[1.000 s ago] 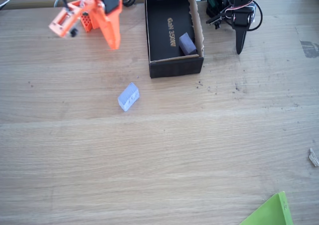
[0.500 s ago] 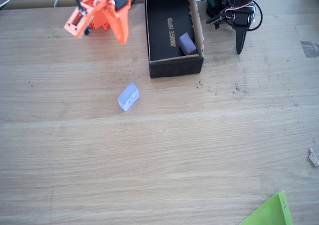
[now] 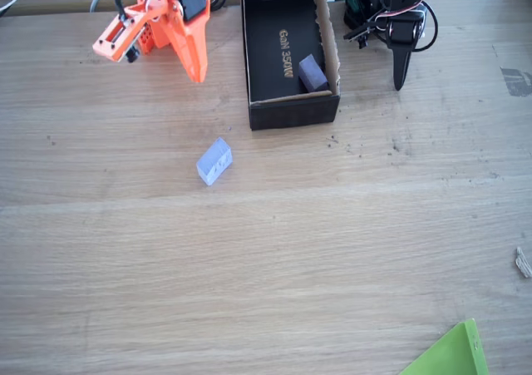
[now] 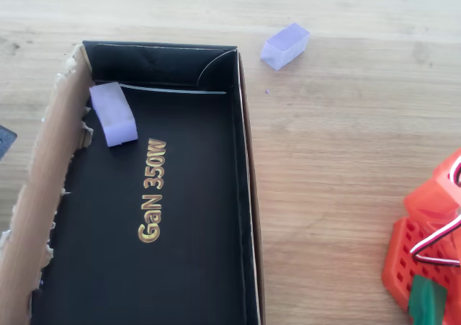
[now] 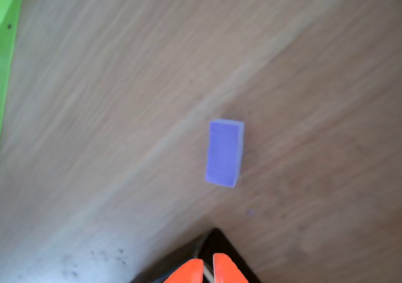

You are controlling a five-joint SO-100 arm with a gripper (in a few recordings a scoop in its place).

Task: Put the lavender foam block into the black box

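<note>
Two foam blocks show: the lavender block (image 3: 214, 161) lies on the bare surface (image 3: 266, 267), at about seven o'clock from the black box (image 3: 291, 111); a darker block (image 3: 312, 72) sits inside the box. The orange claw (image 5: 207, 269), fingertips nearly together and empty, hangs above the surface.

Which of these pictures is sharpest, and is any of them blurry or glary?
The overhead view is sharpest: the gold lettering in the black box reads clearly. The wrist view is soft, the wood grain smeared around the lavender foam block. The fixed view is evenly lit, shadows faint, no strong glare.
</note>
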